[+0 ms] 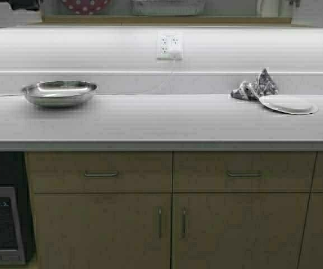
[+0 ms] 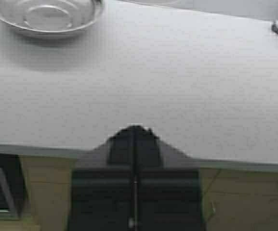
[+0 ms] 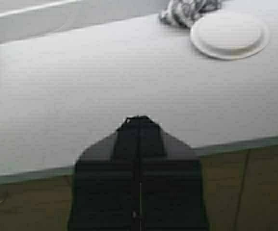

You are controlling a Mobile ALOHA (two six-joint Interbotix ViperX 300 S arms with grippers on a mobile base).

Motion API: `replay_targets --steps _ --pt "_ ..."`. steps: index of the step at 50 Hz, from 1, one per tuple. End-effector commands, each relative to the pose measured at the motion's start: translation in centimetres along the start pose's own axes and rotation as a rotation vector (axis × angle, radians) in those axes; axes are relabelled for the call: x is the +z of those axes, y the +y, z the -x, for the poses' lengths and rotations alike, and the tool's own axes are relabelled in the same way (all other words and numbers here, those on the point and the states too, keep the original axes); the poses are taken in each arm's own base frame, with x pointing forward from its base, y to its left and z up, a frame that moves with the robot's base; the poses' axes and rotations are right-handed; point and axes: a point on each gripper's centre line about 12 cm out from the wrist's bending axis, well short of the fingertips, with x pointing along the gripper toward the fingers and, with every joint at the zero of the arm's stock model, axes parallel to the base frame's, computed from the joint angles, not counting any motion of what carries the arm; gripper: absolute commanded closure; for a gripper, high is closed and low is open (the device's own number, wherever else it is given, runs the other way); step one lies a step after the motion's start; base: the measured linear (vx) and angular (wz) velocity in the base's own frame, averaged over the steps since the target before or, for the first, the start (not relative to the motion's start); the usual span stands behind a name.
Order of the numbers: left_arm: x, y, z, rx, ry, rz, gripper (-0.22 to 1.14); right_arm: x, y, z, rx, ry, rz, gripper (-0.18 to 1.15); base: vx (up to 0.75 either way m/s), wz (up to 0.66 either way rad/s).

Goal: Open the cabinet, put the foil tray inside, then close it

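Both of the task's things show themselves: the foil tray stands in the overhead cabinet, and the cabinet's lower part shows, open, at the top of my high view; below it the base cabinets (image 1: 172, 207) with their drawers stand before me. On the counter I see a steel bowl (image 1: 59, 92) to my left, a white plate (image 1: 288, 104) to my right, and a crumpled cloth (image 1: 255, 88) touching the plate's far edge. My left gripper (image 2: 135, 132) is raised high near the overhead cabinet's left side, fingers pressed together on nothing; my right gripper (image 3: 139, 121) likewise, closed and empty. I judge the work well along; what remains is to close the cabinet.
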Motion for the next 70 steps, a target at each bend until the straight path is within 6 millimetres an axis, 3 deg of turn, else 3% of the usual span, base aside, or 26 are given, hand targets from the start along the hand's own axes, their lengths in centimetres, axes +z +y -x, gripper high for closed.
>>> replay_targets --steps 1,8,13,19,25,40,46,54,60,70 --pt "6.5 2.5 1.2 0.071 -0.120 -0.016 0.86 6.8 -2.8 0.8 -0.101 -0.109 0.065 0.90 -0.14 -0.03" --pt "11.4 5.7 2.0 0.167 -0.172 -0.033 0.86 12.0 -6.8 1.8 -0.239 -0.194 0.113 0.90 -0.08 -0.04" --pt "14.5 8.1 2.9 0.236 -0.223 -0.029 0.86 14.5 -9.7 2.1 -0.329 -0.242 0.112 0.90 -0.08 -0.05" --pt "17.1 10.0 1.8 0.276 -0.268 -0.024 0.86 16.9 -12.8 1.2 -0.403 -0.273 0.108 0.90 -0.04 -0.03" --pt "18.5 11.6 0.7 0.304 -0.287 -0.019 0.86 17.9 -15.2 -0.9 -0.438 -0.267 0.104 0.90 -0.02 0.00" --pt "19.9 14.7 -2.4 0.348 -0.309 -0.020 0.86 18.5 -18.7 -8.1 -0.440 -0.243 0.098 0.90 0.00 -0.01" --pt "19.6 15.1 -4.5 0.339 -0.302 -0.011 0.86 19.1 -18.8 -10.2 -0.424 -0.255 0.103 0.90 0.01 0.00" --pt "18.9 13.7 -7.0 0.294 -0.283 -0.007 0.86 18.7 -17.8 -12.8 -0.388 -0.241 0.105 0.90 0.01 0.01" --pt "18.1 12.3 -8.9 0.257 -0.263 -0.009 0.86 17.8 -16.0 -14.5 -0.344 -0.218 0.107 0.90 0.02 0.02" --pt "17.4 8.5 -10.0 0.180 -0.247 -0.021 0.86 17.2 -11.4 -16.0 -0.254 -0.203 0.123 0.90 0.01 0.01"
